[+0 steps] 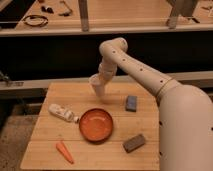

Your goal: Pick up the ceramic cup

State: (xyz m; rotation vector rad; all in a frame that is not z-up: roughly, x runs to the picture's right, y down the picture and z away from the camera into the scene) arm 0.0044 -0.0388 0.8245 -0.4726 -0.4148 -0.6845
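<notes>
The ceramic cup is a small plain white cup, tilted, at the far middle of the wooden table. My gripper comes down from the bent white arm and is shut on the cup, holding it well above the table top. The gripper's end is partly hidden behind the cup. The wide orange bowl sits on the table in front of the cup, closer to the camera.
A long white bottle lies left of the bowl. An orange carrot lies at the front left. A blue-grey sponge and a dark block lie on the right. A shelf with cables runs behind.
</notes>
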